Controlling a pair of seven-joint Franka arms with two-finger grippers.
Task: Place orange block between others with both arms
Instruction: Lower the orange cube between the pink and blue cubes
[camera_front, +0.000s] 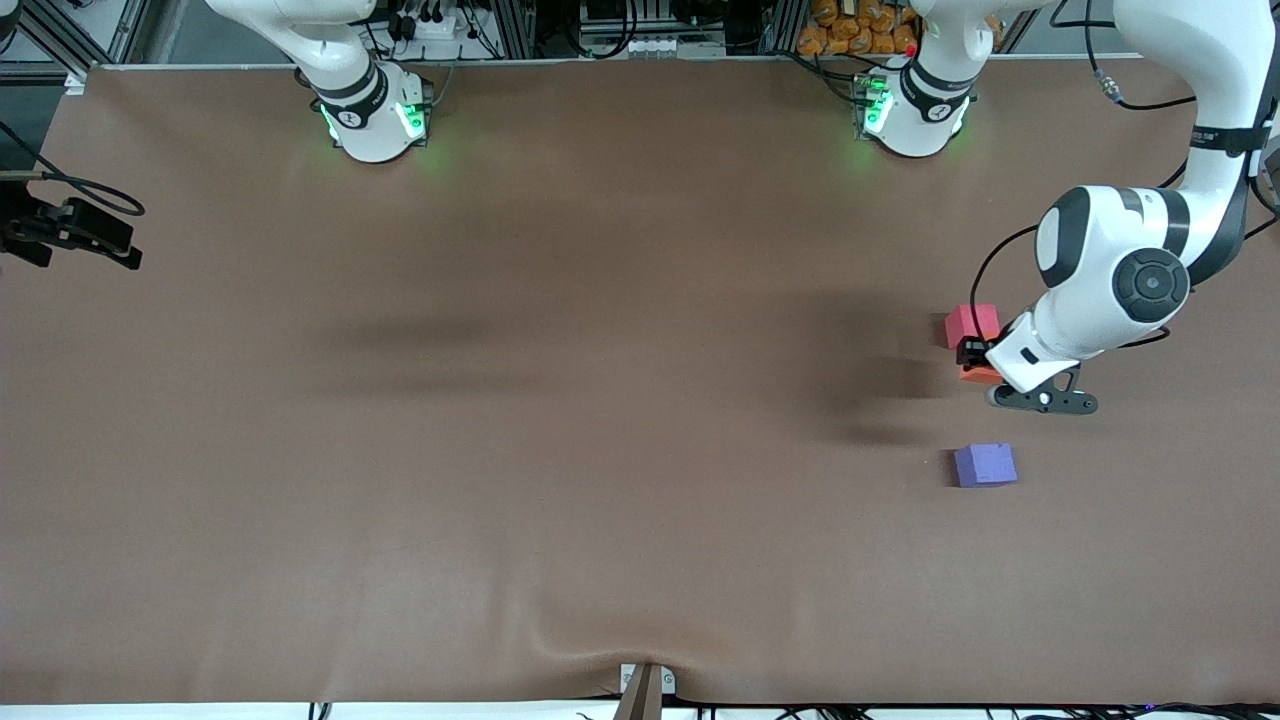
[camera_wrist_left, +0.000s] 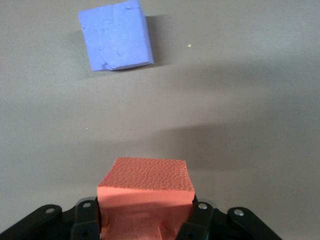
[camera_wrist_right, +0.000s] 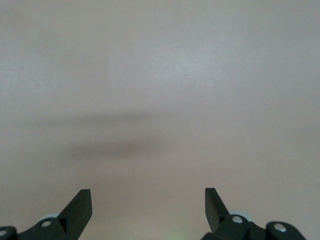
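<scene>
My left gripper (camera_front: 975, 362) is shut on the orange block (camera_front: 980, 376), a finger pressed on each side of it in the left wrist view, where the orange block (camera_wrist_left: 145, 180) fills the gripper (camera_wrist_left: 145, 220). It hangs well above the cloth between the others, close to the pinkish-red cube (camera_front: 972, 323). The purple-blue cube (camera_front: 985, 465) lies nearer to the front camera with a gap between; in the left wrist view this purple-blue cube (camera_wrist_left: 116, 36) sits ahead of the held block. My right gripper (camera_wrist_right: 147, 200) is open over bare cloth, holding nothing, while that arm waits.
The brown cloth-covered table (camera_front: 600, 450) stretches wide toward the right arm's end. My black right gripper with a cable (camera_front: 70, 230) juts in at that end's edge. The two green-lit bases (camera_front: 375, 115) (camera_front: 910, 110) stand along the table edge farthest from the front camera.
</scene>
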